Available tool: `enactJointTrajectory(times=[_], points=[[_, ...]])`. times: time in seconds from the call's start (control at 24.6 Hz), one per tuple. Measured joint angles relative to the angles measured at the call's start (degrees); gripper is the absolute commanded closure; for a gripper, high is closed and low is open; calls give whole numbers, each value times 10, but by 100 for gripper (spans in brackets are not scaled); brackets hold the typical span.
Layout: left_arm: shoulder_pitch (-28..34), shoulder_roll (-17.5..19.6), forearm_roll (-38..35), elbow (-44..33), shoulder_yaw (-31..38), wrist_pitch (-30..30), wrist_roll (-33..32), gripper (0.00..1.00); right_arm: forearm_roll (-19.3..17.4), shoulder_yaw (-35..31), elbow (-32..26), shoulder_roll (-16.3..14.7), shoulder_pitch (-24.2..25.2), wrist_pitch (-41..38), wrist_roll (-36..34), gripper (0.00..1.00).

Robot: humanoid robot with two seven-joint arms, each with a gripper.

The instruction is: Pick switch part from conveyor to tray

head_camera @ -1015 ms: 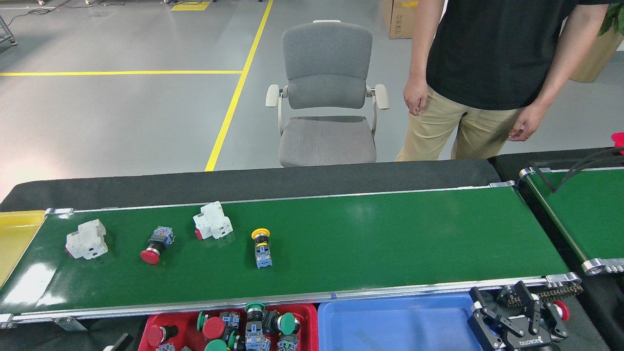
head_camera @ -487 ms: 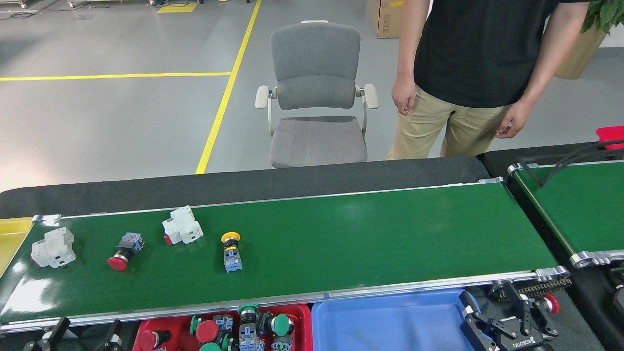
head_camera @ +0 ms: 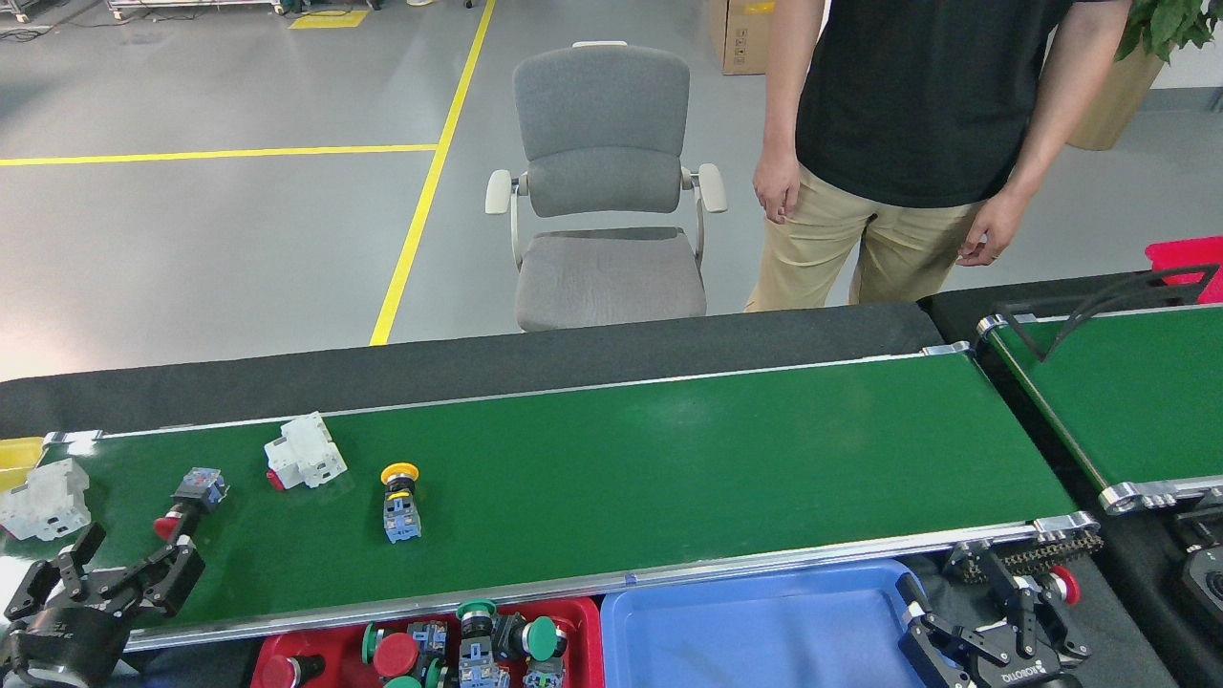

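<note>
On the dark-green conveyor lie a yellow-capped switch part, a red-capped switch part and two white breaker blocks. My left gripper stands open over the belt's near left corner, just in front of the red-capped part, with nothing between its fingers. The red tray at the bottom edge holds several switch parts. My right gripper stands open at the bottom right, empty, beside the blue tray.
A blue tray sits right of the red tray. A yellow bin is at the belt's left end. A second green belt with black cables is at the right. A person and a grey chair are behind the conveyor.
The parts have shifted left in the view. My left gripper has moved level over the belt's near left corner. The right gripper has barely moved.
</note>
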Motion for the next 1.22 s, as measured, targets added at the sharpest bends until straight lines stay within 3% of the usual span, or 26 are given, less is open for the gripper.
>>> enactJointTrajectory(times=[0.24,0.28,0.45,0.53,0.73,0.85,1.06,1.18,1.22], points=[[-32,0,-1,50,-1,-1,3,5,0,0,0,0,0,-13,0,0],[-43,1,-2,70,-1,1,4,10,0,0,0,0,0,-16,0,0],[-69,15,-2,133,-9,7,9,52,0,2,0,0,1,-22,0,0],[-78,23,-2,151,-20,8,16,67,0,4,0,0,2,-26,0,0],[-79,21,-1,144,-27,8,42,80,0,4,0,0,10,-32,0,0],[-35,10,0,57,-48,-8,45,81,0,3,0,2,25,-33,0,0],[111,-32,3,-197,-80,-73,42,75,0,-27,0,3,25,-31,1,1],[203,-62,1,-318,-117,-92,27,53,0,-33,0,3,25,-30,1,1],[231,-70,0,-351,-130,-95,22,39,0,-34,0,3,25,-29,1,2]])
